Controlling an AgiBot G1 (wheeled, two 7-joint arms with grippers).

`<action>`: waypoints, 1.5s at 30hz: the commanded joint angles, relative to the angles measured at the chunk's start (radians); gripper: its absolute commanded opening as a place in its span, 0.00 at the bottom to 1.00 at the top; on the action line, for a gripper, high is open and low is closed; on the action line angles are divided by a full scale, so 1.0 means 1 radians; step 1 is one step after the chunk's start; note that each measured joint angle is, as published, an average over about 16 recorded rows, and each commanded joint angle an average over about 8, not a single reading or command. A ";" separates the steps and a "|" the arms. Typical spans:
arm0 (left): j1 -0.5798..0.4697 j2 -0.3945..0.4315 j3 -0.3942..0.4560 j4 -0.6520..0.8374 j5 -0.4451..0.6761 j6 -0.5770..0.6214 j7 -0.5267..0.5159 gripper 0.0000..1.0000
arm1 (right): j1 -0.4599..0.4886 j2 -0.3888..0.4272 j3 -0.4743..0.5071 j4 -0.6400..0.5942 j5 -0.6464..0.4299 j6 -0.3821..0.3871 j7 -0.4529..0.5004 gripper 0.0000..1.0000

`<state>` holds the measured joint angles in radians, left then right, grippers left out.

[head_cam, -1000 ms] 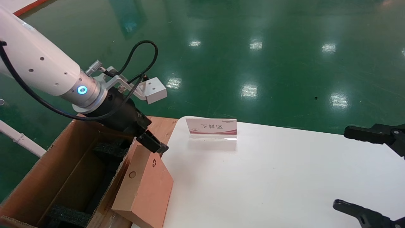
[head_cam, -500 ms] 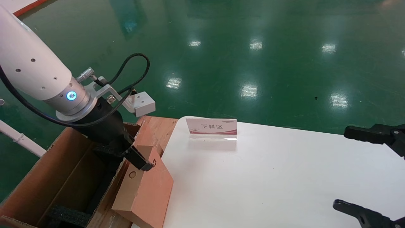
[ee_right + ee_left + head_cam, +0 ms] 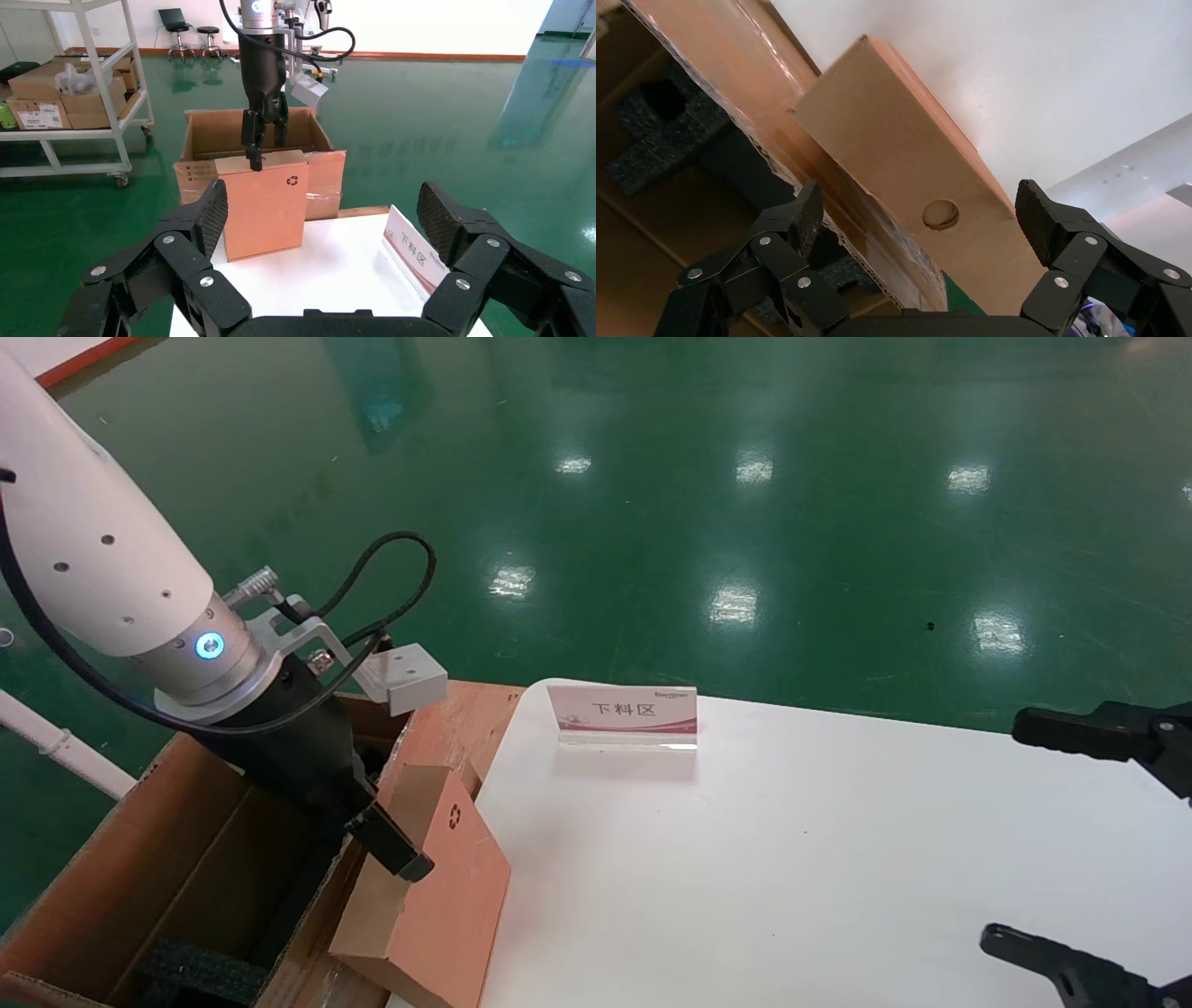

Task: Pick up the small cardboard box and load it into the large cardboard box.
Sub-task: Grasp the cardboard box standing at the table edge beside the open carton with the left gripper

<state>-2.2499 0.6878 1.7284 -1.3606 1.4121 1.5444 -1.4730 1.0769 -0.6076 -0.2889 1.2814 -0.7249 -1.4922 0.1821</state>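
A: Where is the small box point(image 3: 428, 887)?

B: It leans tilted against the table-side wall of the large box point(image 3: 112, 859), with its lower end down by the table point(image 3: 792, 859) edge. It is outside the carton's opening, not in it. The recycling mark and the punched hole sit on its upper part.

A: And the left gripper point(image 3: 372, 826)?

B: It hangs over the rim where the two boxes meet. In the left wrist view the fingers point(image 3: 800, 217) are spread wide; one is on the large box's side, over the black foam point(image 3: 659, 126), the other out past the small box point(image 3: 898, 175). The small box's top edge lies between them, and neither finger visibly presses it there.

A: Does any finger touch it?

B: In the right wrist view one fingertip of the left gripper point(image 3: 263, 137) comes down to the small box's point(image 3: 263, 207) top edge; actual contact is hard to tell.

A: What is the right gripper point(image 3: 1062, 845) doing?

B: It is parked at the table's right edge, well apart from both boxes, its fingers point(image 3: 204, 217) spread with nothing between them.

A: Anything else on the table?

B: A small sign point(image 3: 622, 714) stands near the far edge, just beside the large box's corner. In the right wrist view the large box point(image 3: 200, 137) stands open behind the small one, and a shelf point(image 3: 63, 91) with other cartons stands off to one side.
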 commanded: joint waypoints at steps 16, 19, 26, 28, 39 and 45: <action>0.028 0.001 0.069 0.000 -0.006 -0.052 -0.001 1.00 | 0.000 0.000 -0.001 0.000 0.001 0.000 -0.001 1.00; 0.031 0.000 0.074 0.001 -0.004 -0.059 0.000 1.00 | 0.000 0.000 -0.001 0.000 0.001 0.001 -0.001 1.00; 0.033 -0.002 0.076 0.001 -0.005 -0.068 0.001 0.61 | 0.000 0.001 -0.001 0.000 0.001 0.001 -0.001 0.88; 0.033 -0.002 0.075 0.001 -0.005 -0.067 0.001 0.36 | 0.000 0.001 -0.001 0.000 0.001 0.001 -0.001 0.62; 0.033 0.000 0.074 0.001 -0.004 -0.061 0.002 0.00 | 0.000 0.001 -0.001 0.000 0.001 0.001 -0.001 0.00; 0.033 0.000 0.073 0.001 -0.003 -0.059 0.002 0.00 | 0.000 0.001 -0.001 0.000 0.001 0.001 -0.001 0.00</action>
<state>-2.2170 0.6877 1.8015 -1.3596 1.4088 1.4847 -1.4714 1.0769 -0.6070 -0.2901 1.2811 -0.7239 -1.4914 0.1815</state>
